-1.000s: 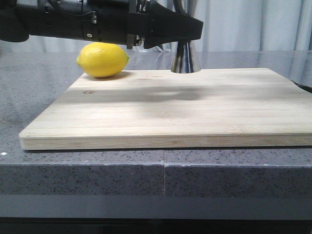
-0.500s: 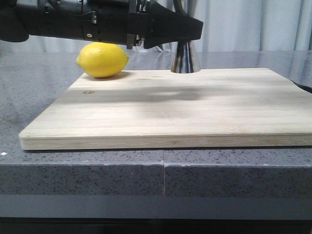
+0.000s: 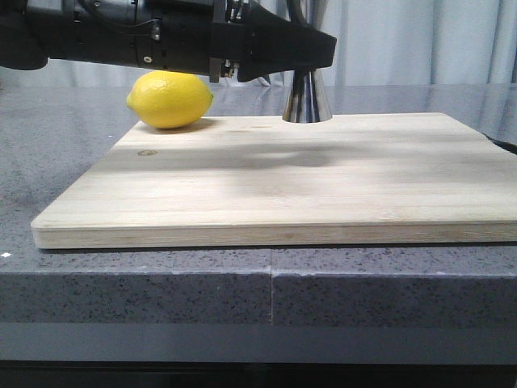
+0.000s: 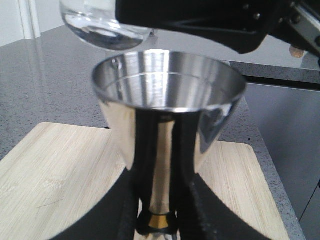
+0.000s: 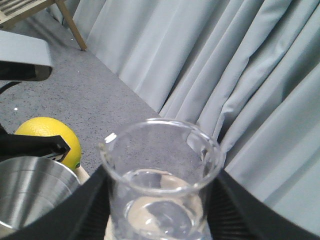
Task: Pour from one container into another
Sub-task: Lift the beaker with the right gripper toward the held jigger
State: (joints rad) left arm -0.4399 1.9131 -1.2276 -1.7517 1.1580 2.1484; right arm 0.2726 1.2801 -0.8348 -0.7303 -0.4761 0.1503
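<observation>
Right gripper (image 5: 159, 220) pinches the fragile, slick small clear glass beaker (image 5: 160, 192) mid-wall; left gripper (image 4: 157, 210) clamps the rigid shiny steel hourglass jigger (image 4: 167, 125) at its waist.

Lemon (image 3: 170, 99) bright yellow. Jigger (image 4: 167, 115) shiny steel w/ gold band at waist. Beaker (image 5: 160, 192) clear glass. Board (image 3: 291, 178) pale wood grain. Counter (image 3: 48, 153) grey speckled. Curtains (image 5: 225, 65) pale blue-grey.

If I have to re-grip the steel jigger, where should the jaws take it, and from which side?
Probably at the narrow waist, by the gold band, coming in level from the side. The jigger is held upright above the cutting board and both cones flare away from that neck, so jaws there cannot slide up or down. The left gripper already clasps it about there. Keep clear of the open mouth, where the beaker hangs.
</observation>
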